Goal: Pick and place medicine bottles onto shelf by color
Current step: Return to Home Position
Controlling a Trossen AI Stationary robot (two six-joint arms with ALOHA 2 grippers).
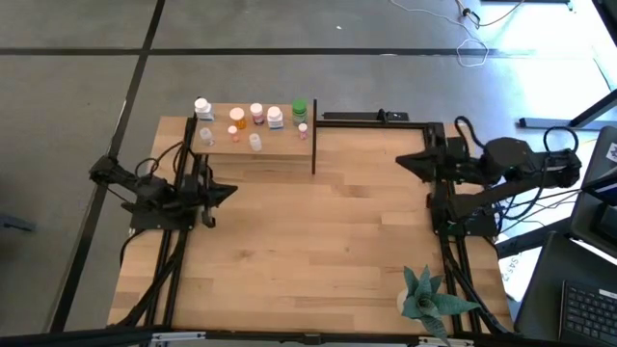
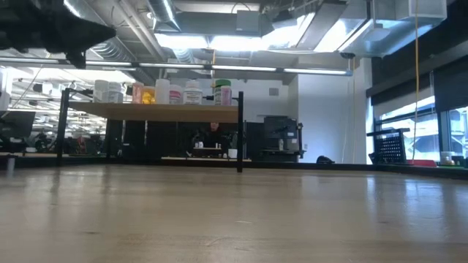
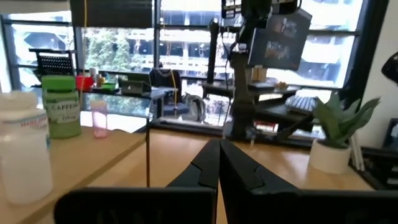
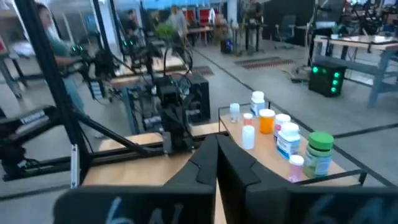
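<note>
The shelf (image 1: 255,145), a light wood board on thin black posts, stands at the table's far left. Several medicine bottles stand on it on their bases: white ones (image 1: 202,107), an orange one (image 1: 256,116), small pink ones (image 1: 302,128) and a green one (image 1: 299,108). The low view shows them in a row on the shelf top (image 2: 153,111). My left gripper (image 1: 231,191) is shut and empty, near the shelf's front, pointing toward the table's right. My right gripper (image 1: 403,160) is shut and empty, right of the shelf, pointing left toward it.
A green spiky plant (image 1: 429,299) in a white pot stands near the table's front right corner. A black frame (image 1: 381,119) runs along the far edge, right of the shelf. Bare wooden tabletop (image 1: 318,241) lies between the arms. People and desks show beyond the table.
</note>
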